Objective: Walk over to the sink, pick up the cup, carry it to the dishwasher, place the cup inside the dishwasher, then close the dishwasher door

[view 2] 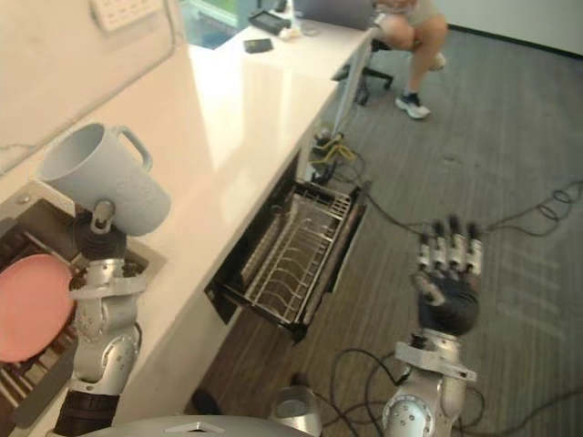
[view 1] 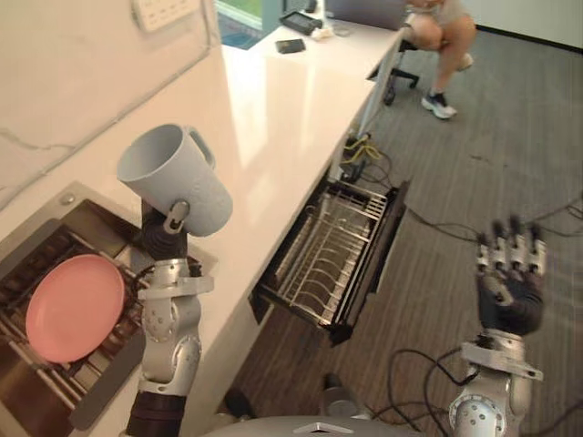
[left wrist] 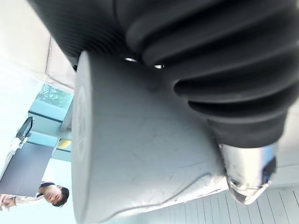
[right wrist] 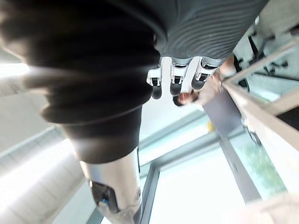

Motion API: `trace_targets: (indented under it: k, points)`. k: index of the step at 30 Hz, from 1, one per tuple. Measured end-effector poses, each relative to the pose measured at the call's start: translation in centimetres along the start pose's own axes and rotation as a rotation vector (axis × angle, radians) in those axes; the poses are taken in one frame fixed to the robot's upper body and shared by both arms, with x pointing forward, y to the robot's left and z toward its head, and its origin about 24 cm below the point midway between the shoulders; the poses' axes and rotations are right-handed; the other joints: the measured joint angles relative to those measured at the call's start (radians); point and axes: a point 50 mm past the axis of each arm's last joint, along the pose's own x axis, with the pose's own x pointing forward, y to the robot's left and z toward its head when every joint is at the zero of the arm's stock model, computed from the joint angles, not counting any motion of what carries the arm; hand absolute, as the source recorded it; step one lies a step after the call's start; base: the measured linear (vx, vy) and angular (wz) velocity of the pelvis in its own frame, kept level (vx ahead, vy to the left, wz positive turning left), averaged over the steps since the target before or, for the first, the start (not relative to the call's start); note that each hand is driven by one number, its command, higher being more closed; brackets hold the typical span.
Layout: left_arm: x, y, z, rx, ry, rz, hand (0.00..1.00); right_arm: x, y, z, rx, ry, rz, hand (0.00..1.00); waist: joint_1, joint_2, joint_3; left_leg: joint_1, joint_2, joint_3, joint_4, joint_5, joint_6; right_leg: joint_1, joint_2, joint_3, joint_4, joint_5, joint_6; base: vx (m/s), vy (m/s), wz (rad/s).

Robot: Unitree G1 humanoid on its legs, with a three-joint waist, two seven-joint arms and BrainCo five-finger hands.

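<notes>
My left robot hand [view 1: 162, 238] is gripping the cup [view 1: 178, 177], with the thumb lying up its side. In the left wrist view the cup's grey wall is pressing right against the dark cover. The cup is tilting, mouth up and toward the wall and handle on the side away from me. It is hanging in the air by the near corner of the sink [view 1: 91, 223], where a pink plate [view 1: 75, 307] is lying. My right robot hand [view 1: 510, 282] is hanging over the floor well off to the right, fingers straight and spread, carrying nothing.

Between the two hands, the dishwasher [view 1: 383, 241] is standing open under the worktop [view 1: 273, 109]. Its wire rack [view 1: 328, 259] is pulled out and looks bare. A person [view 1: 442, 27] is sitting at the far end of the worktop.

I am reading this as the carry, with the placing and the closing not yet done. To do it well, I should be holding the grip firm and clearing the worktop's edge before dropping. Then I should be swinging the cup right and down over the rack and turning it mouth-down between the wires. The free hand is looking well placed for pushing the dishwasher shut.
</notes>
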Motion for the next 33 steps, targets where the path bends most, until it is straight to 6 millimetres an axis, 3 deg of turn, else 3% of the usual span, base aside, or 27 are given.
trace_targets:
  k: [2, 3, 4, 5, 7, 8, 9, 10, 11, 14, 18, 20, 22, 23, 24, 25, 26, 28, 31, 33]
  points:
    - [0.4, -0.5, -0.3, 0.02, 0.003, -0.024, 1.0, 0.9, 1.4, -0.9, 0.071, 0.008, 0.106, 0.0, 0.012, 0.001, 0.0, -0.006, 0.013, 0.001, -0.003, 0.006, 0.011, -0.002, 0.003, -0.059, -0.003, 0.03, -0.026, -0.09, -0.029, -0.13]
    - [0.6, -0.7, -0.7, 0.04, 0.006, -0.038, 1.0, 1.7, 2.5, -1.7, 0.119, 0.014, 0.163, 0.0, 0.027, 0.004, 0.001, -0.029, 0.031, 0.005, -0.002, 0.019, 0.034, -0.012, 0.0, -0.089, 0.037, -0.004, -0.06, -0.1, -0.026, 0.22]
    - [0.5, -0.8, -1.1, 0.065, 0.023, -0.046, 1.0, 2.7, 3.5, -2.4, 0.158, 0.018, 0.224, 0.0, 0.036, 0.001, 0.0, -0.053, 0.046, 0.005, 0.023, 0.02, 0.042, -0.03, -0.031, -0.143, 0.191, -0.098, -0.08, -0.08, -0.037, 0.3]
    - [0.3, -0.7, -1.3, 0.077, 0.034, -0.039, 1.0, 3.3, 4.1, -2.7, 0.175, 0.022, 0.258, 0.0, 0.049, -0.001, 0.0, -0.061, 0.054, 0.003, 0.046, 0.017, 0.043, -0.029, -0.045, -0.156, 0.245, -0.13, -0.077, -0.01, -0.093, 0.26]
    - [-0.6, 0.0, -1.7, 0.12, 0.07, -0.018, 1.0, 5.4, 6.0, -3.9, 0.23, 0.04, 0.355, 0.0, 0.095, -0.016, -0.003, -0.13, 0.095, 0.0, 0.167, -0.021, 0.041, 0.006, -0.066, -0.176, 0.276, -0.175, -0.045, -0.02, -0.184, 0.01]
    - [-0.9, 0.5, -1.8, 0.143, 0.084, -0.002, 1.0, 6.5, 7.1, -4.2, 0.256, 0.041, 0.397, 0.0, 0.13, -0.035, -0.003, -0.187, 0.122, -0.006, 0.278, -0.051, 0.032, 0.056, -0.066, -0.195, 0.2, -0.162, 0.008, -0.07, -0.246, -0.03]
    - [-1.0, 0.7, -2.0, 0.152, 0.096, 0.011, 1.0, 7.1, 7.7, -4.6, 0.268, 0.05, 0.42, 0.0, 0.151, -0.035, 0.003, -0.223, 0.149, -0.011, 0.344, -0.067, 0.025, 0.086, -0.045, -0.203, 0.122, -0.169, 0.088, -0.09, -0.279, -0.02]
    - [-1.5, 0.9, -2.7, 0.155, 0.134, 0.036, 1.0, 7.8, 7.9, -5.1, 0.266, 0.076, 0.422, 0.0, 0.164, -0.005, 0.01, -0.238, 0.188, -0.023, 0.372, -0.065, 0.019, 0.128, 0.003, -0.239, 0.049, -0.144, 0.08, -0.09, -0.185, 0.04]
    - [-2.1, 0.9, -3.2, 0.167, 0.167, 0.053, 1.0, 7.8, 7.7, -5.7, 0.266, 0.113, 0.394, 0.0, 0.165, 0.002, 0.008, -0.232, 0.206, -0.035, 0.366, -0.05, 0.01, 0.159, 0.036, -0.249, -0.004, -0.12, 0.07, -0.1, -0.164, 0.05]
    - [-3.1, 1.3, -3.4, 0.217, 0.189, 0.098, 1.0, 7.7, 7.7, -6.5, 0.275, 0.173, 0.329, 0.0, 0.162, -0.002, 0.008, -0.188, 0.207, -0.033, 0.268, 0.024, -0.006, 0.169, 0.067, -0.247, -0.028, -0.099, 0.048, -0.11, -0.105, -0.05]
    - [-3.5, 1.3, -3.6, 0.384, 0.173, 0.111, 1.0, 7.4, 7.2, -6.7, 0.261, 0.214, 0.298, 0.0, 0.141, 0.004, 0.012, -0.168, 0.199, -0.063, 0.169, 0.121, -0.013, 0.176, 0.095, -0.28, -0.036, -0.113, 0.024, -0.13, -0.082, 0.14]
    - [-4.0, 1.6, -4.0, 0.461, 0.177, 0.139, 1.0, 7.1, 6.9, -6.9, 0.254, 0.238, 0.295, 0.0, 0.134, 0.009, 0.014, -0.159, 0.2, -0.091, 0.163, 0.143, -0.025, 0.178, 0.098, -0.28, -0.018, -0.144, 0.008, -0.13, -0.038, 0.14]
    - [-4.3, 2.2, -3.8, 0.57, 0.144, 0.204, 1.0, 7.1, 6.6, -6.9, 0.242, 0.26, 0.298, 0.0, 0.13, 0.012, 0.016, -0.162, 0.17, -0.175, 0.15, 0.217, -0.06, 0.17, 0.07, -0.286, 0.012, -0.209, -0.018, -0.14, -0.054, 0.08]
    - [-4.4, 2.3, -3.7, 0.595, 0.131, 0.218, 1.0, 7.1, 6.6, -6.9, 0.24, 0.266, 0.297, 0.0, 0.127, 0.006, 0.018, -0.165, 0.165, -0.188, 0.161, 0.214, -0.052, 0.162, 0.052, -0.289, 0.018, -0.209, -0.022, -0.11, 0.001, -0.07]
    - [-4.6, 2.3, -3.5, 0.651, 0.099, 0.238, 1.0, 7.1, 6.4, -7.0, 0.239, 0.279, 0.294, 0.0, 0.138, 0.002, 0.014, -0.172, 0.157, -0.19, 0.238, 0.133, -0.01, 0.138, 0.028, -0.28, 0.025, -0.202, -0.029, -0.06, 0.037, -0.23]
    - [-4.7, 2.0, -3.4, 0.697, 0.064, 0.243, 1.0, 7.0, 6.4, -7.1, 0.241, 0.291, 0.295, 0.0, 0.139, 0.018, 0.005, -0.157, 0.141, -0.191, 0.276, 0.065, -0.013, 0.123, 0.016, -0.277, 0.02, -0.192, -0.016, -0.04, 0.052, -0.23]
    - [-4.7, 1.8, -3.4, 0.714, 0.049, 0.241, 1.0, 7.0, 6.5, -7.1, 0.243, 0.297, 0.297, 0.0, 0.132, 0.029, -0.001, -0.14, 0.133, -0.192, 0.257, 0.043, -0.018, 0.117, 0.016, -0.276, 0.017, -0.188, -0.01, -0.01, 0.07, -0.02]
    - [-4.6, 0.8, -3.5, 0.78, -0.005, 0.204, 1.0, 6.8, 6.5, -7.5, 0.248, 0.32, 0.274, 0.0, 0.118, 0.056, -0.015, -0.101, 0.116, -0.192, 0.163, 0.026, -0.044, 0.101, 0.018, -0.274, 0.019, -0.178, 0.009, -0.01, 0.143, 0.04]
    - [-4.2, -0.3, -3.7, 0.82, -0.057, 0.141, 1.0, 6.4, 7.1, -8.3, 0.285, 0.36, 0.266, 0.0, 0.113, 0.02, -0.019, -0.097, 0.087, -0.194, 0.152, 0.024, -0.038, 0.104, -0.003, -0.276, 0.016, -0.159, 0.026, 0.01, 0.116, 0.05]
    - [-3.9, -0.9, -4.0, 0.815, -0.071, 0.12, 1.0, 6.1, 7.3, -8.6, 0.292, 0.377, 0.266, 0.0, 0.116, 0.011, -0.023, -0.081, 0.069, -0.193, 0.122, 0.033, -0.028, 0.109, -0.016, -0.275, 0.014, -0.149, 0.038, 0.02, 0.081, 0.1]
